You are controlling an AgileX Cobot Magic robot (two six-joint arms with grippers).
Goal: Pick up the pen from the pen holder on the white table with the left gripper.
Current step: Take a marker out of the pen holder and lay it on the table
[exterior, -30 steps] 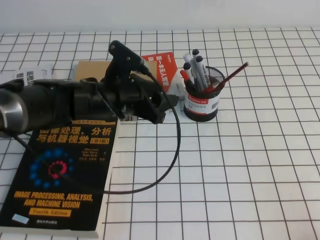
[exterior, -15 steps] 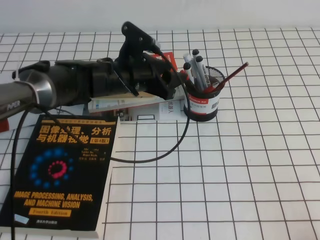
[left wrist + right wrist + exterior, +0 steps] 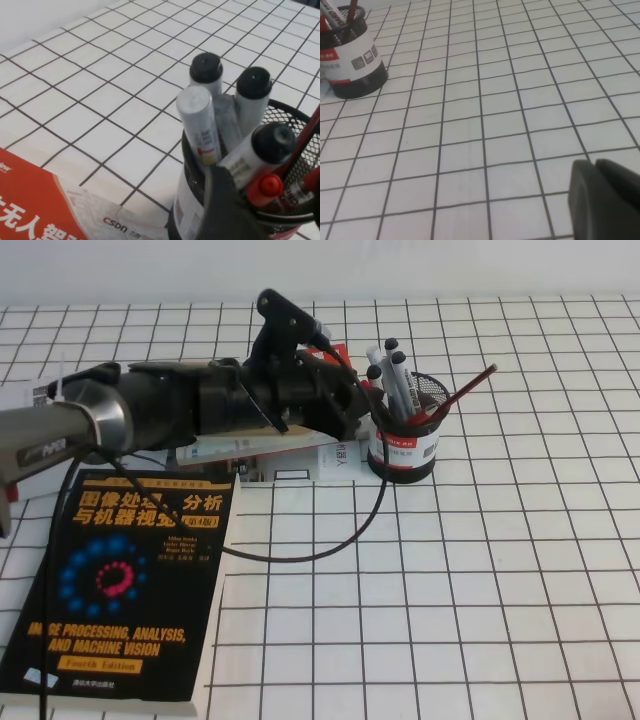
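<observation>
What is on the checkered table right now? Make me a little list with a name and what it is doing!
table: white table with black grid lines
cup: black mesh pen holder, upright, with a white label
pen: red-capped pen standing in the cup, not lifted yet
other things in cup: grey markers with black caps, thin dark-red pencil leaning right
left gripper: at the cup's left rim, by the pens
big book: lying flat, front left
held: nothing seen held

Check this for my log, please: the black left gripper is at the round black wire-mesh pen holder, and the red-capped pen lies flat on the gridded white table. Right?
Not quite. The red-capped pen stands inside the pen holder, as the left wrist view shows. The left gripper is at the holder.
</observation>
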